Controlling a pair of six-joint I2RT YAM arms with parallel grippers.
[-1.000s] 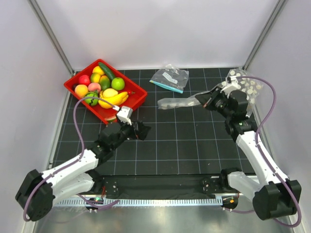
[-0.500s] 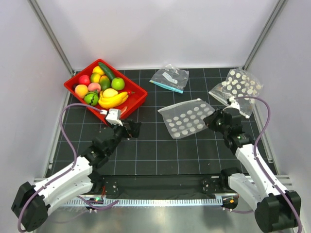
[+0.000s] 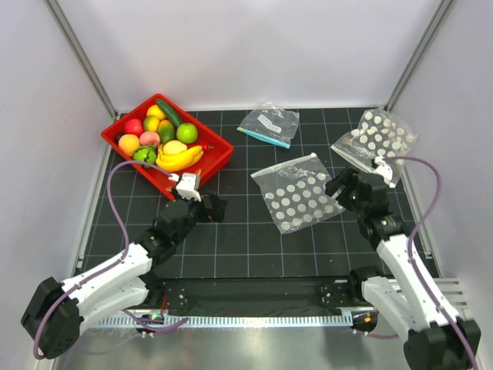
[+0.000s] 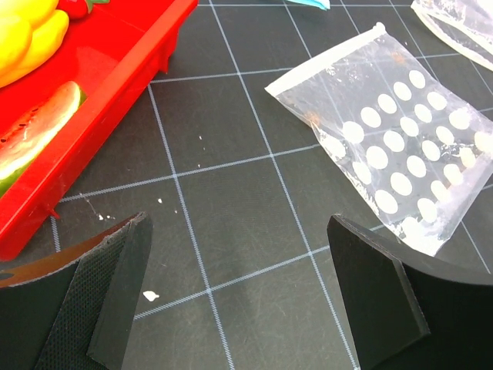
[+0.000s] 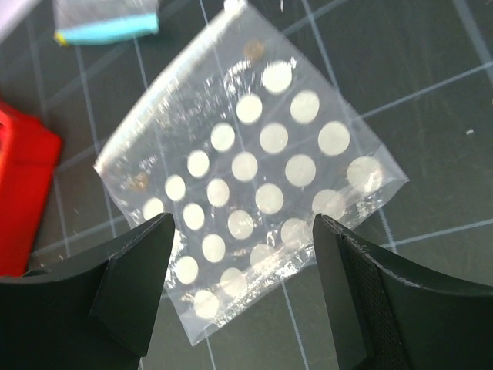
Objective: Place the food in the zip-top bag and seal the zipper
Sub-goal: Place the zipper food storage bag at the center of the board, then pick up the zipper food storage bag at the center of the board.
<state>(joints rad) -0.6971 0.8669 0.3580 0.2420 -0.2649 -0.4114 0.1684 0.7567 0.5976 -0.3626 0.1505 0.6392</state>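
Right gripper [image 5: 240, 270] has opened, leaving the clear white-dotted plastic bag [image 3: 299, 193] flat on the tabletop [image 3: 246, 231]; left gripper [image 4: 239, 254] open; filling is still to come.

The red tray [image 4: 127, 65] is running off the left wrist view at ten o'clock — the zip-top bag [image 4: 400, 154] is spilling past three o'clock.

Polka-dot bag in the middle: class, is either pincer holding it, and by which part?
Nothing is held. The right pincer is open over the bag, which lies flat; the left pincer is open and empty.
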